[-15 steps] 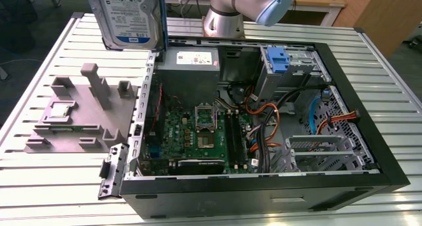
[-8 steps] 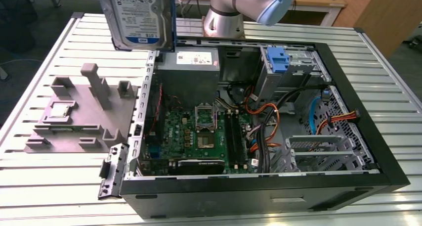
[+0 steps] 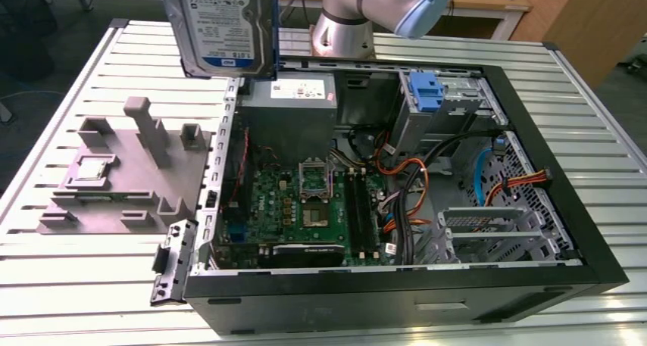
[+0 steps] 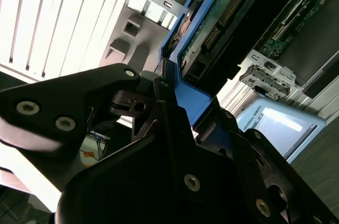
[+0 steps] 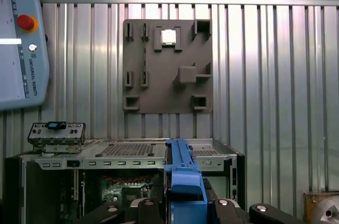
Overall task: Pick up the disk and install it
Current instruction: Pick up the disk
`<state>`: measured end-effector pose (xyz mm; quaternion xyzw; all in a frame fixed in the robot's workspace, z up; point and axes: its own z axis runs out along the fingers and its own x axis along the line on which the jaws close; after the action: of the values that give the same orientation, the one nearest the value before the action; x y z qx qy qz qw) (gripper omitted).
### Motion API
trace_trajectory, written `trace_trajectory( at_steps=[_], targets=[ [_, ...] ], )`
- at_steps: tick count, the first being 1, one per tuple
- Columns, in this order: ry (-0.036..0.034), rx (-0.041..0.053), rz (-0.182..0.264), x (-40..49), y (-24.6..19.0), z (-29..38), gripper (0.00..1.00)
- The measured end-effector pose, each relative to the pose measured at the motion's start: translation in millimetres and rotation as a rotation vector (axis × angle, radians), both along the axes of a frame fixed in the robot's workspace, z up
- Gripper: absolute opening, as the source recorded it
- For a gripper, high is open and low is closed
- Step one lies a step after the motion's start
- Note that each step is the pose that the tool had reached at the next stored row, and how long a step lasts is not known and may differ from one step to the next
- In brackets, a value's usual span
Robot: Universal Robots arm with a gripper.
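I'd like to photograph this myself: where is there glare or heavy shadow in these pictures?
Second wrist view: the slatted metal table is washed out white, while the black gripper gripping the disk, a silver-grey drive in a blue plastic carrier, is shadowed. First wrist view: glare streaks run along the table's ribs. Exterior view: even light, the black computer case darker inside.

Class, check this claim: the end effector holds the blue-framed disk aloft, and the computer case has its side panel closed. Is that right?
No. The end effector does hold the disk aloft, but the computer case is open: the exterior view shows its motherboard and cables inside.
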<state>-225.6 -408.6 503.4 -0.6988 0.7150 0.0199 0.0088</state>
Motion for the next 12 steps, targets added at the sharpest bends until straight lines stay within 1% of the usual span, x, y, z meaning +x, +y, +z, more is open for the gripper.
trace_trajectory(
  at_steps=[5, 12],
  targets=[
    [0.0, 0.0, 0.0, 6.3, 0.0, -0.2, 0.36],
    [0.0, 0.0001, 0.0, 12.6, 0.0, -1.0, 0.36]
  ],
)
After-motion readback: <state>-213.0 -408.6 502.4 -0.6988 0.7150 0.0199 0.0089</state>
